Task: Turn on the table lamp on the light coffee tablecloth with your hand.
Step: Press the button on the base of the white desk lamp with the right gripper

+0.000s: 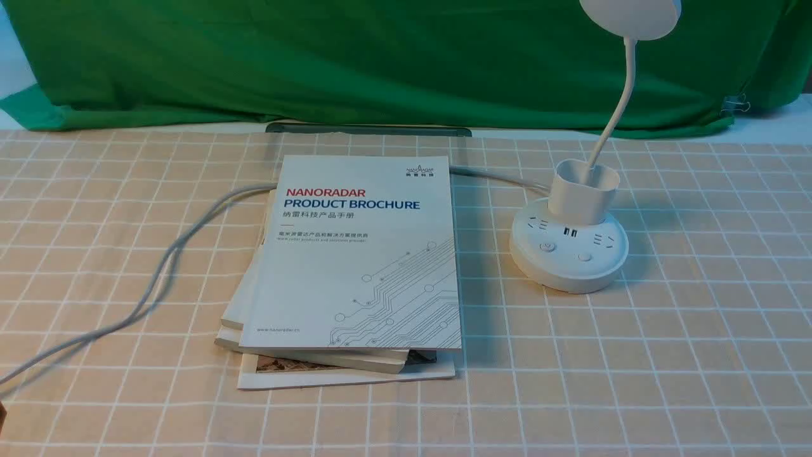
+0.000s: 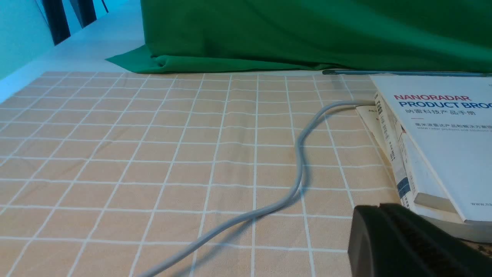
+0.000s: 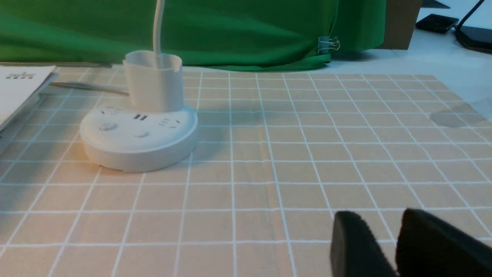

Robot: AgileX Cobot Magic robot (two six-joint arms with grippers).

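Note:
The white table lamp [image 1: 569,246] stands on the light coffee tablecloth [image 1: 698,355], right of centre, with its cup holder [image 1: 582,190], thin neck and disc head [image 1: 629,16] at the top edge. The head looks unlit. It also shows in the right wrist view [image 3: 138,134], far from my right gripper [image 3: 378,219], which is open and empty low over the cloth. My left gripper [image 2: 378,206] is shut and empty beside the stack of books [image 2: 434,154]. Neither gripper shows in the front view.
A stack of brochures and books [image 1: 355,254] lies left of the lamp. A grey cable [image 1: 158,266] runs from under it toward the front left. Green cloth [image 1: 380,57] hangs along the back, with a dark flat bar [image 1: 368,129] at its foot.

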